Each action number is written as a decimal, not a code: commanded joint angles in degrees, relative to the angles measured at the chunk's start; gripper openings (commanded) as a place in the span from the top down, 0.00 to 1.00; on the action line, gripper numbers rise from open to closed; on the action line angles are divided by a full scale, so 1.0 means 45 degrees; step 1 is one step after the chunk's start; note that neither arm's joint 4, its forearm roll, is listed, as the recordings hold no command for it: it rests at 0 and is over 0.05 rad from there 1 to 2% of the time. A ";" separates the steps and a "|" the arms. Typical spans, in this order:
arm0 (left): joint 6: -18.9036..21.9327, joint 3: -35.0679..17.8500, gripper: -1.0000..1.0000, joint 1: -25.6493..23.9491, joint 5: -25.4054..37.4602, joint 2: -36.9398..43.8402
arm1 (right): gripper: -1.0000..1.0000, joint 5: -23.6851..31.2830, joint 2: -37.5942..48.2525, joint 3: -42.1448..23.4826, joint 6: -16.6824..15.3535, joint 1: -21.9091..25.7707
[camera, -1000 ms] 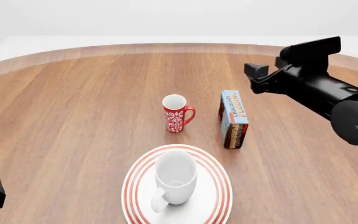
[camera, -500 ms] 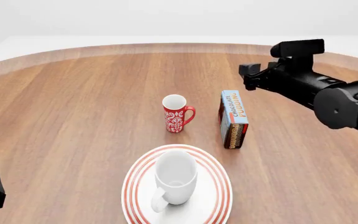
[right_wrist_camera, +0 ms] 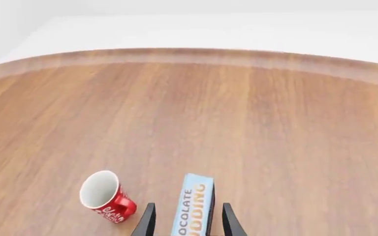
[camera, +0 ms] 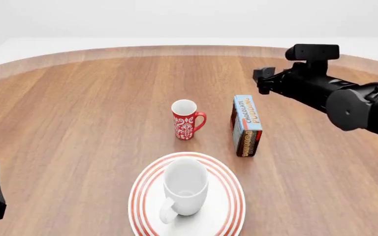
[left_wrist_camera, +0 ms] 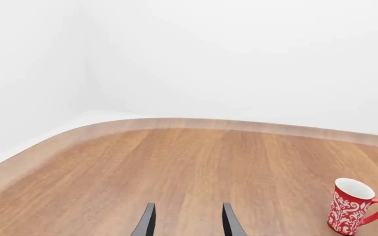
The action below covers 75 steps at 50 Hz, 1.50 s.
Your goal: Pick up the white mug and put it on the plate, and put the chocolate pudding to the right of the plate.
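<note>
White mug [camera: 185, 189] sits upright on the plate [camera: 232, 196], bottom centre. Pudding box [camera: 247, 125] stands mid-frame, above and right of the plate, red mug [camera: 186, 119] beside it. Right gripper [camera: 264, 81] hovers upper right, fingers parted, empty. Left gripper [left_wrist_camera: 187, 223] is also parted, empty. Wooden table [camera: 77, 113], white walls.

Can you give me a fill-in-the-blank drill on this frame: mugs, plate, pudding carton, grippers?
1. The plain white ceramic mug stands upright on the ____.
2. The round white plate with red rings lies nearer the camera than the patterned ____ mug.
3. The light blue chocolate pudding carton stands on the wooden table, to the ____ of the patterned mug.
4. The right gripper holds nothing; its fingers are ____.

Missing words: plate; red; right; open
</note>
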 commanded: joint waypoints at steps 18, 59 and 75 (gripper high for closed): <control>-0.0043 0.0004 0.00 -0.0030 -0.0050 0.0051 | 0.00 0.0137 0.0781 -0.0451 0.0697 -0.0227; -0.0065 0.0007 0.00 -0.0114 -0.0053 0.0061 | 0.00 -0.0069 0.1753 -0.0696 0.0599 -0.0312; -0.0097 0.0012 0.00 -0.0144 -0.0006 0.0006 | 0.00 -0.0265 0.2138 -0.0646 0.0407 -0.0316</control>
